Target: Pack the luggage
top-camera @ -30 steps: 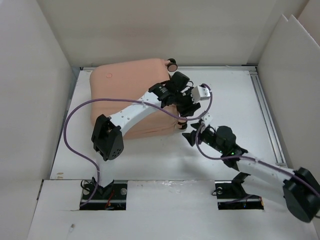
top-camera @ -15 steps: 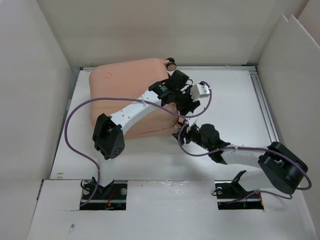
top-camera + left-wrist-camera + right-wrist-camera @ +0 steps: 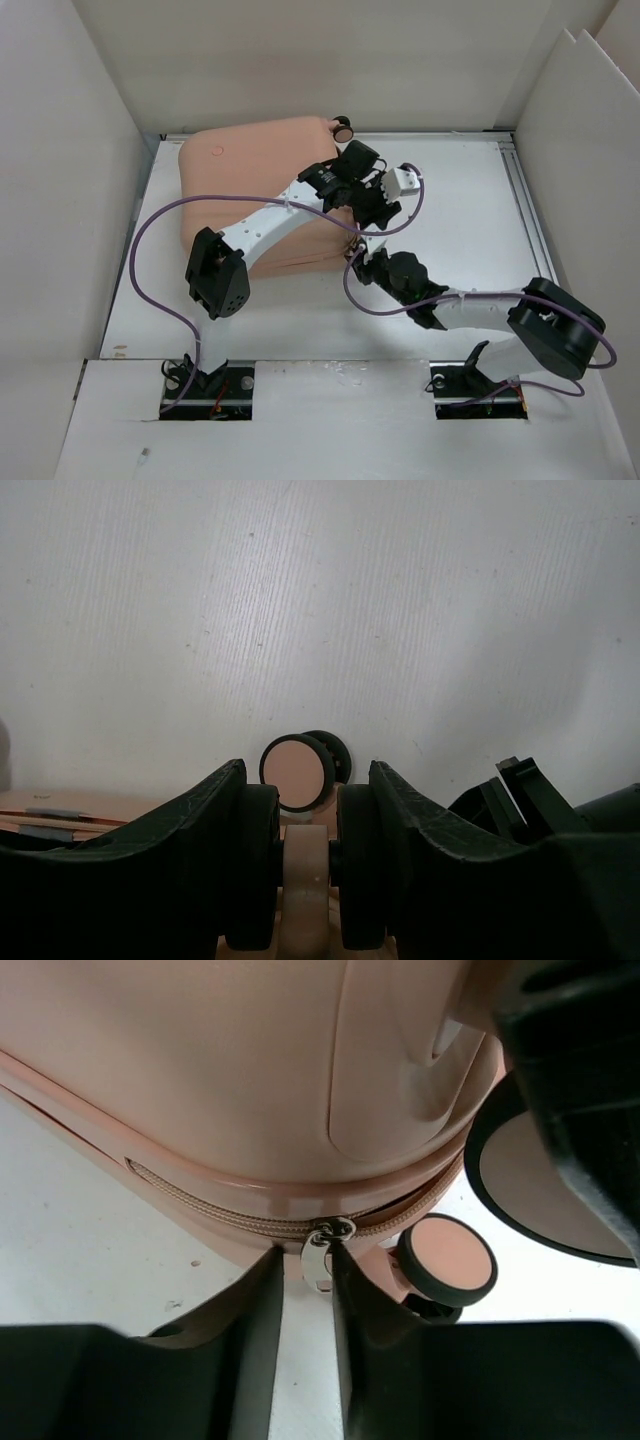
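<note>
Luggage (image 3: 250,190): plain peach-pink shell with one small reddish ring mark near a far corner.
Wheels (image 3: 447,1260): black tyres, peach-pink hubs.
Zip (image 3: 210,1203): tan-peach tape and teeth, close in tone to the shell. Zip pull (image 3: 320,1255): silver metal.
Bench (image 3: 460,200): plain white.
Walls (image 3: 300,60): off-white panels, unpatterned.
Left arm (image 3: 262,228) and right arm (image 3: 480,308): white links, black joints.
Cable (image 3: 133,258): purple.
Left end effector (image 3: 305,805) and right end effector (image 3: 307,1265): black fingers.
</note>
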`<control>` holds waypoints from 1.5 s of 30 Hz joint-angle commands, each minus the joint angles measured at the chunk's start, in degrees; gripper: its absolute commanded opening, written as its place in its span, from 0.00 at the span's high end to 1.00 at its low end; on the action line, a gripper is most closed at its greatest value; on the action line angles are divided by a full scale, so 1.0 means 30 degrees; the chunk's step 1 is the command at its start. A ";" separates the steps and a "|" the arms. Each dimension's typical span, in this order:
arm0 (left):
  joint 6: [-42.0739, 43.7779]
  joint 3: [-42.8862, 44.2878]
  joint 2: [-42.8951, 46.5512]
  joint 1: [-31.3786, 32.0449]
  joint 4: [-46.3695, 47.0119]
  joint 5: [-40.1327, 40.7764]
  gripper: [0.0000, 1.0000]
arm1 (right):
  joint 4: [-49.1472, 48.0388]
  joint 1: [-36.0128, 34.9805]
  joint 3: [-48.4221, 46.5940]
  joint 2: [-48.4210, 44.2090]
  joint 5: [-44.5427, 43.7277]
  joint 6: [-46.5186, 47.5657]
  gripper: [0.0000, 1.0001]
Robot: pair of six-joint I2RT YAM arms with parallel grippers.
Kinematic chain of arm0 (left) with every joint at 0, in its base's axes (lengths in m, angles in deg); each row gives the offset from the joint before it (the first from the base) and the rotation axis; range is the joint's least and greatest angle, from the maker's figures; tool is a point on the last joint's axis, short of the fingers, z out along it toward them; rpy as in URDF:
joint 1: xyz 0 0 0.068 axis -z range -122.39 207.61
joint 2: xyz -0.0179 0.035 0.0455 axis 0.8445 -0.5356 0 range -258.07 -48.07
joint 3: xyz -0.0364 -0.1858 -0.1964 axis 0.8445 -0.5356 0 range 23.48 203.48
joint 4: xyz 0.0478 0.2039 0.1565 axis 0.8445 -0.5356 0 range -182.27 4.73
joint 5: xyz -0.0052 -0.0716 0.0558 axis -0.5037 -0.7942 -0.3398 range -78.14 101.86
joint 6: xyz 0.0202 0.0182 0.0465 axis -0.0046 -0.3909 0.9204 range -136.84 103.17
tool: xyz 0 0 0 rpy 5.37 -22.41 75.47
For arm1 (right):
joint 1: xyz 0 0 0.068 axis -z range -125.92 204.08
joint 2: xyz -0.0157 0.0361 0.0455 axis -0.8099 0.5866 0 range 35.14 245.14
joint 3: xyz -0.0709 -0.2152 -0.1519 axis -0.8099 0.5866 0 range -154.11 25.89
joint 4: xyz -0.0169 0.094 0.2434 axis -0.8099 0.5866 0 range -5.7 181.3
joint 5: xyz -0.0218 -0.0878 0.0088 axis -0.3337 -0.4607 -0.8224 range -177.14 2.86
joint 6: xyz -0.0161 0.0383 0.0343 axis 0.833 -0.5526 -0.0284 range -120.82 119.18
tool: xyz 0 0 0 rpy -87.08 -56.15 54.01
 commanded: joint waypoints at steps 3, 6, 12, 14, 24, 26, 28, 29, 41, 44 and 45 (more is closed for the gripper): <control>-0.0399 0.1013 0.0846 0.0018 0.0854 -0.0444 1.00 | -0.1041 0.0392 -0.1081 0.0538 0.0951 0.0101 0.83; -0.0399 0.1013 0.1020 0.0018 0.0854 -0.0269 1.00 | -0.1537 0.0392 -0.0820 0.0540 0.0692 -0.0307 1.00; -0.0224 0.1013 0.1022 0.0018 0.0854 -0.0268 1.00 | -0.1338 0.0392 -0.0408 -0.0044 -0.0102 -0.0544 1.00; -0.0224 0.1013 0.1196 0.0018 0.0854 -0.0268 1.00 | -0.0839 0.0392 -0.0408 -0.0046 -0.0305 -0.0544 0.93; -0.0224 0.1013 0.1197 0.0018 0.0854 -0.0268 1.00 | 0.1594 -0.0047 -0.2192 0.0628 -0.1300 -0.0718 0.66; -0.0224 0.1013 0.1197 0.0018 0.0854 -0.0268 1.00 | 0.1596 -0.0221 -0.2195 0.0628 -0.1769 -0.0719 0.81; -0.0224 0.1013 0.1197 0.0018 0.0854 -0.0268 1.00 | 0.1596 -0.0223 -0.2195 0.0628 -0.2150 -0.0719 0.89; -0.0224 0.1013 0.1197 0.0018 0.0854 -0.0268 1.00 | 0.1828 -0.0223 -0.2195 0.0454 -0.2617 -0.0719 0.91; -0.0224 0.1013 0.1197 0.0018 0.0679 -0.0268 1.00 | 0.4291 -0.0223 -0.1958 -0.0983 -0.3940 -0.3268 0.70; -0.0224 0.1013 0.1197 0.0018 0.0679 -0.0268 1.00 | 0.4730 -0.0223 -0.2195 -0.0808 -0.4203 -0.3268 0.67; -0.0224 0.1013 0.1197 0.0018 0.0679 -0.0268 1.00 | 0.4962 -0.0223 -0.2398 -0.0808 -0.4435 -0.3268 0.67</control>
